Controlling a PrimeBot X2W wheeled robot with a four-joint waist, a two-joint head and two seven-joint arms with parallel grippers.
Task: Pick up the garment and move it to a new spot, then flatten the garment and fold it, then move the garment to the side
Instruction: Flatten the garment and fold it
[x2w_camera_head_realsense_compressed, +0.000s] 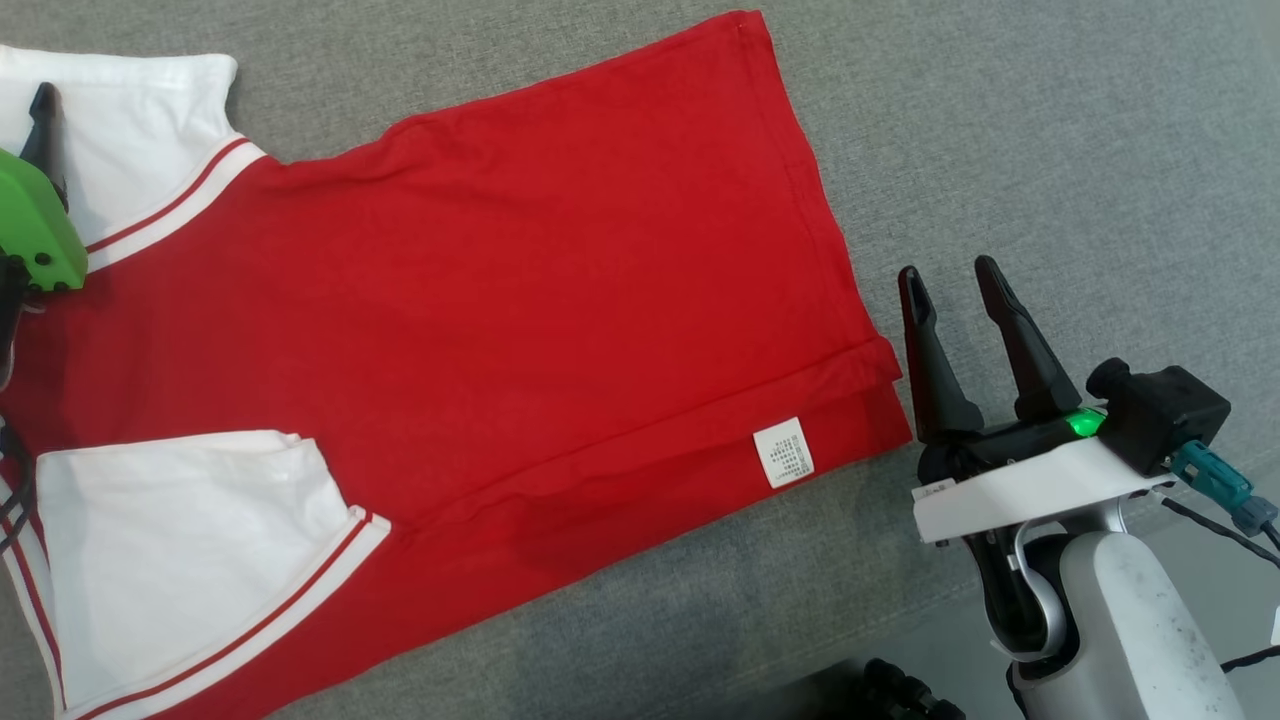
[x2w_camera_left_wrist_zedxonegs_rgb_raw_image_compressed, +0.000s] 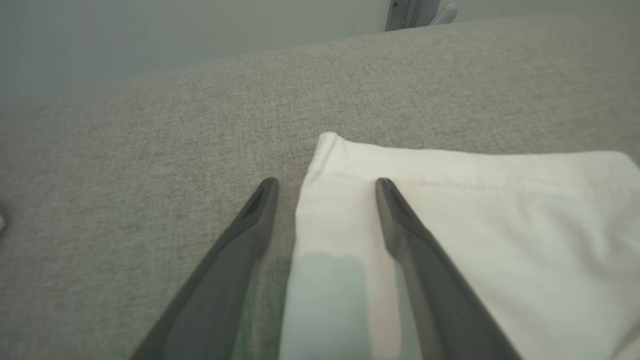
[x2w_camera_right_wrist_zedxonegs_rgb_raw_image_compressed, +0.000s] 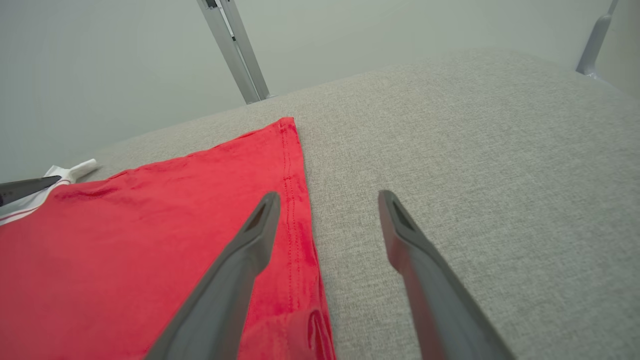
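Garment (x2w_camera_head_realsense_compressed: 500, 280) flat on surface (x2w_camera_head_realsense_compressed: 1050, 130), right end effector (x2w_camera_head_realsense_compressed: 948, 268) beside its hem

1. A grey fabric surface (x2w_camera_head_realsense_compressed: 1050, 130), woven and faintly flecked, lies flat across the head view and runs to a soft far edge in both wrist views
2. Behind it stands a plain, pale grey-green wall (x2w_camera_right_wrist_zedxonegs_rgb_raw_image_compressed: 125, 60)
3. A slanted silvery metal post (x2w_camera_right_wrist_zedxonegs_rgb_raw_image_compressed: 235, 55) rises against the wall at the far edge, and a rounded metal leg (x2w_camera_right_wrist_zedxonegs_rgb_raw_image_compressed: 595, 45) stands near the right corner
4. The left wrist view shows a grey metal bracket (x2w_camera_left_wrist_zedxonegs_rgb_raw_image_compressed: 407, 12) above the far edge
5. The light is soft and even
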